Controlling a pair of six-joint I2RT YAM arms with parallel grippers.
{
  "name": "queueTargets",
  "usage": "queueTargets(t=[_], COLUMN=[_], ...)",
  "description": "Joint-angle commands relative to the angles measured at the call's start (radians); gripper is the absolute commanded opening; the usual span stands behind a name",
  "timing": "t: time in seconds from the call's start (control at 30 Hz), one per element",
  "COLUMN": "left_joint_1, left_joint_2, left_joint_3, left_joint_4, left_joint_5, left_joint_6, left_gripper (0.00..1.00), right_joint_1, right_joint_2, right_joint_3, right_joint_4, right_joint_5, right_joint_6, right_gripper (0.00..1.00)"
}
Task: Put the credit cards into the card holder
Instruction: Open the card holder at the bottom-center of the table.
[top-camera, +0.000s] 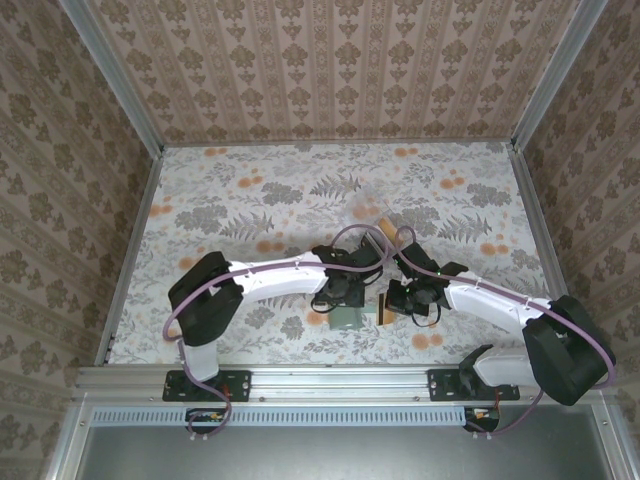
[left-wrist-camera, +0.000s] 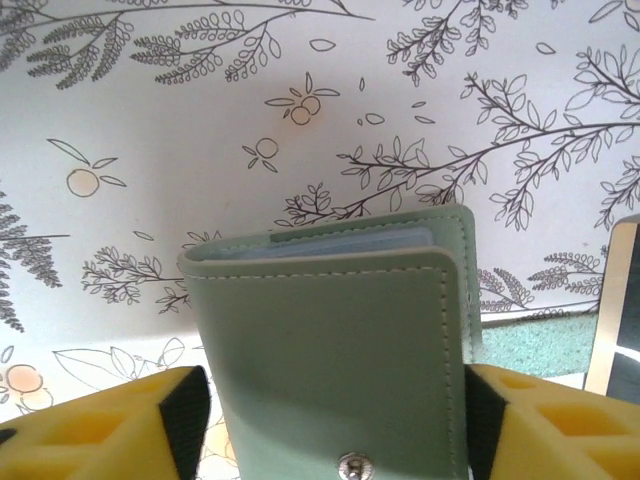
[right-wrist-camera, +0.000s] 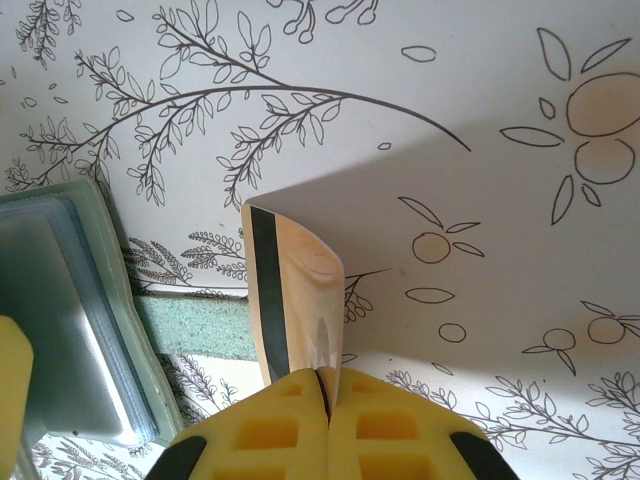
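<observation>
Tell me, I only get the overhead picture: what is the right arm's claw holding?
Observer: The right gripper is shut on a tan card with a dark stripe down one side.
Operator: And the green thing under the left arm?
Observer: The card holder, a sage-green wallet with a metal snap, sits between the yellow fingers of the left gripper.
Operator: Anything inside it?
Observer: Clear sleeves show along its top edge.
</observation>
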Motion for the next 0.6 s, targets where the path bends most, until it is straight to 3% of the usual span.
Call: queueTargets(t=[0.0, 0.27, 0.47, 0.57], left_joint_1=[-0.008, -0.005, 0.019, 0.031], left_joint_2=[-0.048, -0.172, -0.259, -0.315], left_joint_3=[-0.029, -0.135, -0.231, -0.286], left_joint_4=[-0.015, 0.044, 0.125, 0.159], left_joint_5=[-0.029, -0.061, -0.047, -0.048], left_joint_6=[-0.015, -0.039, -0.04, -0.036], left_gripper=[0.57, 0.17, 0.02, 0.0], right_joint_1=[-0.003, -0.003, -0.003, -0.003], right_joint_2=[0.046, 0.045, 0.053, 0.044], right_joint_3=[-0.032, -0.01, 0.026, 0.053], right_joint_4=[-0.121, -0.138, -0.15, -0.167], right_joint_5=[0.116, 0.123, 0.115, 0.109], right_joint_6=[0.013, 0.01, 0.004, -0.001], right_gripper=[0.0, 0.0, 0.0, 0.0])
